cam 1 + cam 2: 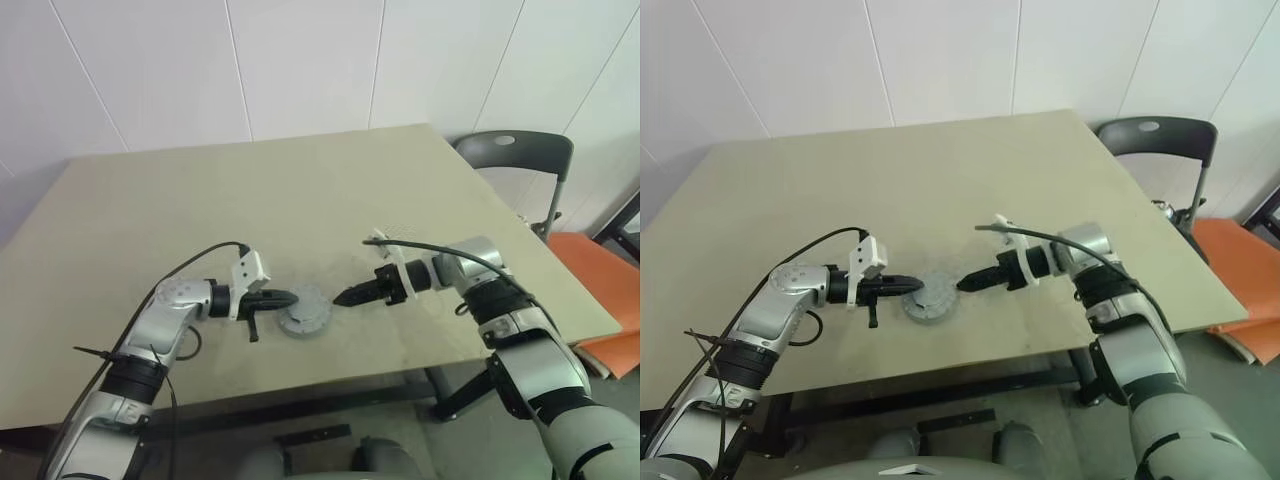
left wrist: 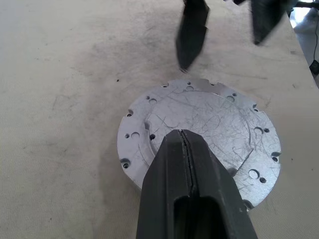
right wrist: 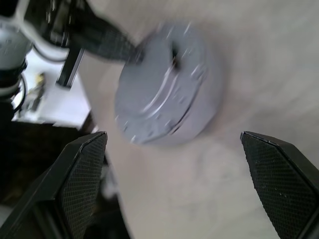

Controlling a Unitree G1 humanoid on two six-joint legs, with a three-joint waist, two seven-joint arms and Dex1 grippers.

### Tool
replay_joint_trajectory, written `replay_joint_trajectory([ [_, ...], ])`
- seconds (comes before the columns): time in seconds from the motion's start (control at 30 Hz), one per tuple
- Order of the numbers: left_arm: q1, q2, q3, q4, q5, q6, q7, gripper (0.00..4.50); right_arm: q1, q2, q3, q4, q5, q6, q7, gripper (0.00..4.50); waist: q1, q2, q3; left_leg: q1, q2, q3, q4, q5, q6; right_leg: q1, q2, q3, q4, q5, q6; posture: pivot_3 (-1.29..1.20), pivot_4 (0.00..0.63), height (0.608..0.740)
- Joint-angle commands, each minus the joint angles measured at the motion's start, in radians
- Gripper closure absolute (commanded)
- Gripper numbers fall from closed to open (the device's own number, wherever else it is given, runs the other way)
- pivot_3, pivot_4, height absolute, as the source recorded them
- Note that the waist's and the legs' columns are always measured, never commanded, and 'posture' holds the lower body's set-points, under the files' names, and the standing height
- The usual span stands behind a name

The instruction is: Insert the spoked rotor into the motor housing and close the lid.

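Lid (image 2: 199,134) lies plain face up on the motor housing. Left gripper (image 1: 285,298) fingers together, tips over the lid. Right gripper (image 1: 343,297) fingers apart, just beside it.

Plain indoor test room, lab or office type. White panelled walls (image 1: 300,60) with thin seams. One bare beige desk (image 1: 250,200), surface scuffed. Dark plastic chair (image 1: 515,155) at its far corner, orange seat (image 1: 600,275) beside it.
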Motion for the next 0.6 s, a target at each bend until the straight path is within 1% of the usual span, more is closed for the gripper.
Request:
replay_joint_trajectory([
  [0.03,0.034,0.01,-0.066,0.049,0.058,0.024,-0.007,4.5,0.007,0.029,0.002,-0.057,0.032,0.107,-0.076,0.01,0.0,0.0,0.0,0.0,0.0,0.0,0.0,0.0,0.0,0.0,0.0,0.0,0.0,0.0,0.0,0.0,0.0,0.74],
  [0.1,0.032,0.01,-0.066,0.048,0.057,0.023,-0.007,4.5,0.026,0.048,0.012,-0.09,0.031,0.147,-0.133,0.01,0.0,-0.001,-0.002,0.0,0.0,0.0,0.0,0.0,0.0,0.0,0.0,0.0,0.0,0.0,0.0,0.0,0.0,0.74],
  [0.13,0.032,0.01,-0.066,0.047,0.057,0.024,-0.007,4.5,0.028,0.068,-0.008,-0.086,0.03,0.169,-0.176,0.01,-0.001,-0.002,-0.003,0.0,0.0,0.0,0.0,0.0,0.0,0.0,0.0,0.0,0.0,0.0,0.0,0.0,0.0,0.74],
  [0.2,0.031,0.009,-0.066,0.045,0.055,0.025,-0.007,4.5,0.024,0.112,-0.063,-0.063,0.022,0.203,-0.268,0.01,-0.003,-0.005,-0.006,0.001,0.001,0.0,0.0,0.0,0.0,0.001,0.001,0.0,0.0,0.0,0.0,0.0,0.0,0.74],
  [0.27,0.031,0.009,-0.067,0.045,0.056,0.024,-0.007,4.5,0.023,0.143,-0.101,-0.074,0.035,0.25,-0.319,0.01,-0.006,-0.008,-0.007,0.004,0.001,-0.001,0.0,0.0,0.0,0.002,0.002,0.001,0.001,0.0,0.0,0.0,0.0,0.74],
  [0.43,0.027,0.004,-0.069,0.048,0.058,0.022,-0.007,4.5,0.004,0.237,-0.24,-0.087,0.068,0.368,-0.447,0.01,-0.007,-0.009,-0.008,0.014,0.001,-0.002,-0.001,0.0,0.0,0.005,0.008,0.01,0.002,-0.002,-0.003,0.0,0.0,0.74],
  [0.5,0.025,0.003,-0.07,0.05,0.058,0.019,-0.006,4.5,-0.014,0.266,-0.275,-0.051,0.135,0.385,-0.474,0.01,-0.007,-0.009,-0.008,0.015,0.001,-0.002,-0.001,0.0,0.0,0.004,0.011,0.013,0.003,-0.002,-0.004,0.0,0.0,0.74],
  [0.6,0.023,0.002,-0.072,0.049,0.059,0.017,-0.005,4.5,-0.045,0.285,-0.275,0.023,0.304,0.387,-0.498,0.01,-0.008,-0.009,-0.007,0.014,0.002,-0.002,-0.002,0.0,0.0,0.003,0.013,0.015,0.004,-0.001,-0.004,0.0,0.0,0.74],
])
